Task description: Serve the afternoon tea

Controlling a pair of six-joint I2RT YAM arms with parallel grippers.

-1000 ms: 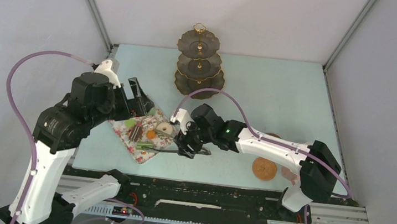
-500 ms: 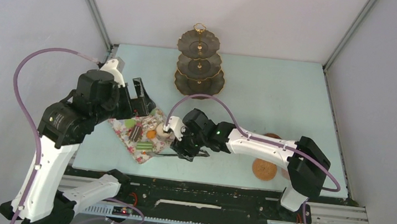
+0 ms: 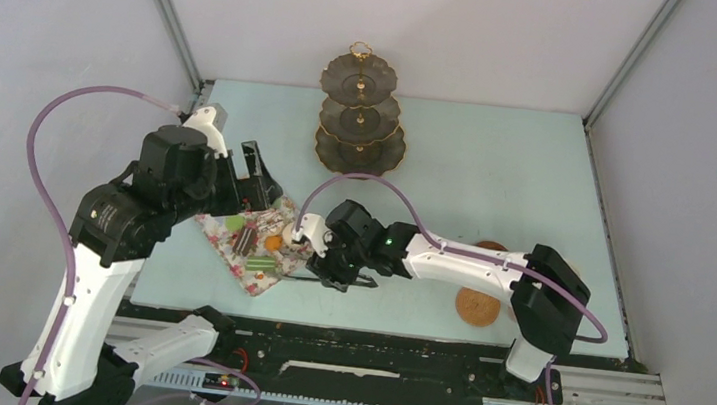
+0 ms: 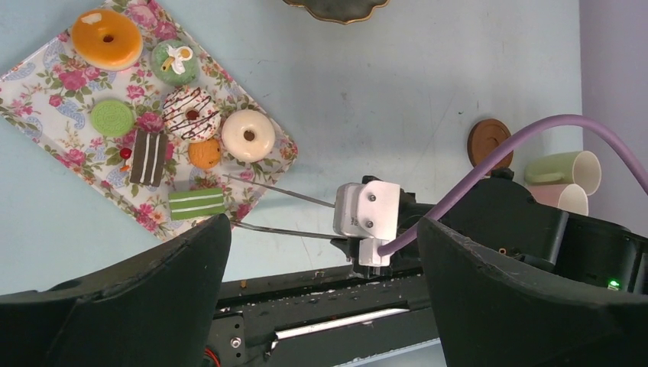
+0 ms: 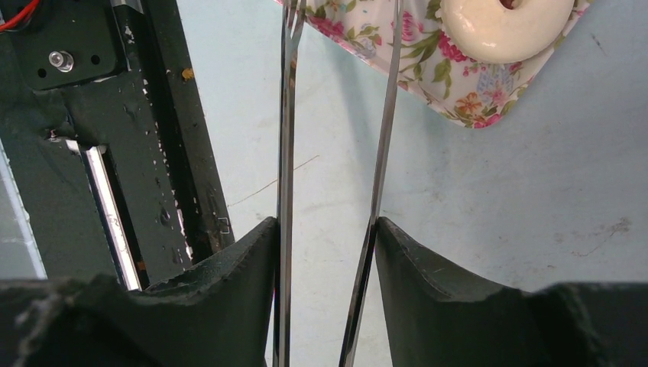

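Two right fingers [image 5: 218, 294] pinching grey tongs [image 5: 286, 153], white doughnut [image 5: 489, 38] on floral cloth [image 5: 428, 76]

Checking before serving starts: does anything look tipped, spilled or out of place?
The pale green cup and the pink cup at the right edge of the table seem to stand upright, apart from the brown coaster. Nothing looks spilled.

Grey walls [image 3: 394, 15] enclose a pale blue table [image 3: 498, 177] (metal corner posts [image 3: 165, 11]); even light.
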